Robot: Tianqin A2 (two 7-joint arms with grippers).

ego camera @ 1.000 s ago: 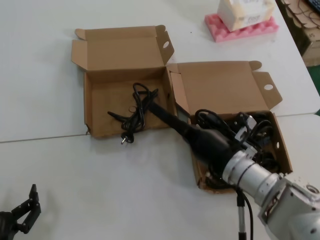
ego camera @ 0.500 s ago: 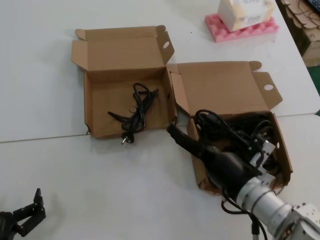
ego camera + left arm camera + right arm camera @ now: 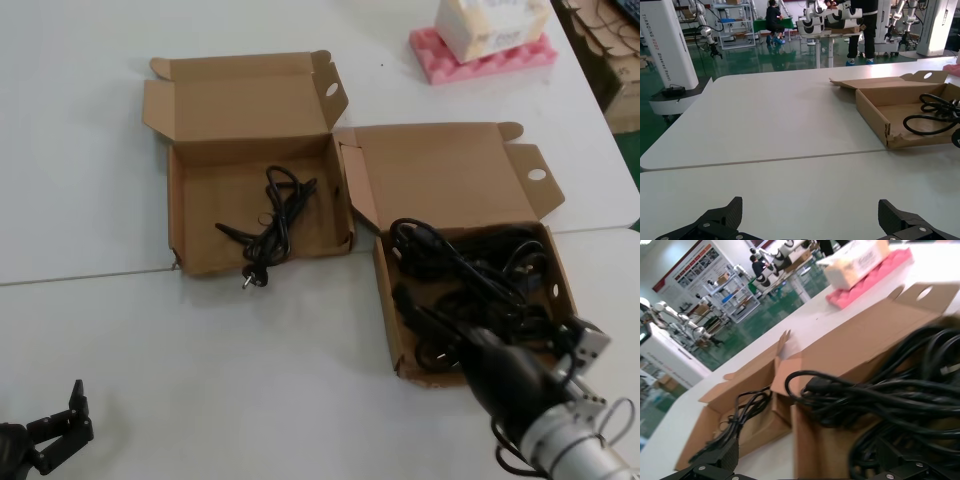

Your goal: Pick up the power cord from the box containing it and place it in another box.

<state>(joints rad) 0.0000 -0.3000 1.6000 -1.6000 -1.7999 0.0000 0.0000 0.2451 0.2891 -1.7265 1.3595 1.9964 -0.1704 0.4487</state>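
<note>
The power cord [image 3: 275, 225], a thin black looped cable, lies in the left box [image 3: 300, 250], whose front wall is wavy. Its plug [image 3: 250, 279] hangs over that wall onto the table. The cord also shows in the left wrist view [image 3: 932, 117] and the right wrist view [image 3: 742, 410]. The right box [image 3: 450, 170] holds a big tangle of black cords [image 3: 480, 275]. My right gripper [image 3: 420, 320] is open and empty, low over the right box's front left part; in its wrist view [image 3: 810, 467] the jaws stand wide apart. My left gripper [image 3: 60, 425] is parked open at the near left.
A white carton on pink foam [image 3: 485, 50] stands at the far right. A seam [image 3: 100, 275] runs across the white table in front of the left box. Both lids stand open behind the boxes. The left box's front corner [image 3: 887, 135] is torn.
My right arm has drawn back from the left box, across the right box towards the near right. The cord stays in the left box. My left gripper opened wider.
</note>
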